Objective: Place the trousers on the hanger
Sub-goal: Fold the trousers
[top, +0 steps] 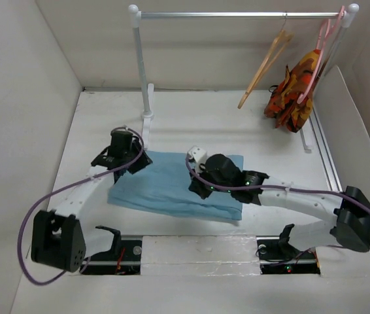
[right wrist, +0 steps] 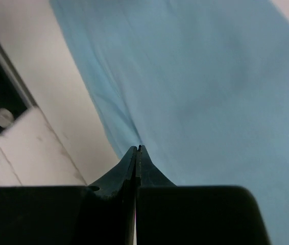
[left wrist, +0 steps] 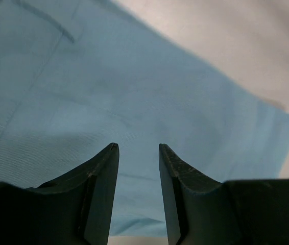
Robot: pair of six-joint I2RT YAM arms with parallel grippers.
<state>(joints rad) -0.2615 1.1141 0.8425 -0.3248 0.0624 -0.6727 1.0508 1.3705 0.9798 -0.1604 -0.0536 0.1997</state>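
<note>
The trousers [top: 172,186] lie folded on the tabletop [top: 237,124]; the hanger [top: 263,65] hangs on the rail [top: 237,14], well apart; left gripper [left wrist: 138,148] parted over the cloth, holding nothing; right gripper [right wrist: 137,149] closed, tips together at the cloth's edge.

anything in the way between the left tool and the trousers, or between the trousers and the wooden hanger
Nothing visible does. The open left tool sits right over the trousers, nothing between. The path up to the hanger on the rail looks free; the patterned garment hangs just beside it on the right, not in front.
</note>
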